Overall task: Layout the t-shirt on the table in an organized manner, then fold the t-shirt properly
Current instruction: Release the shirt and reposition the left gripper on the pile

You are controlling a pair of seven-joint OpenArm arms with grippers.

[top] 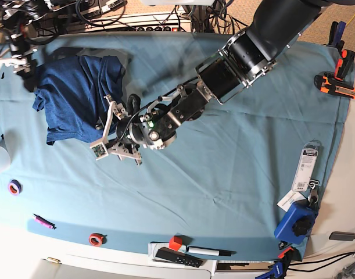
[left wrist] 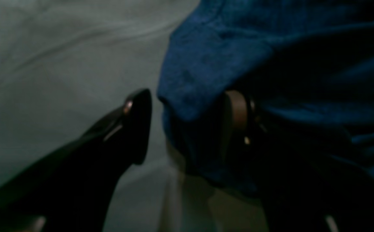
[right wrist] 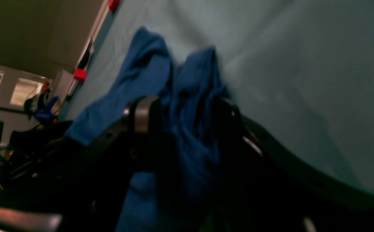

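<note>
Clearly little was done: the t-shirt (top: pixel 72 96) lay crumpled at the upper left of the counter (top: pixel 223 174), both sets of jaws stood apart around its cloth, flattening and folding remaining.

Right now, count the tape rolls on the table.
2. A purple tape roll lies near the table's left edge in the base view; a red tape roll lies by its near edge. More may be hidden under the t-shirt.
</note>
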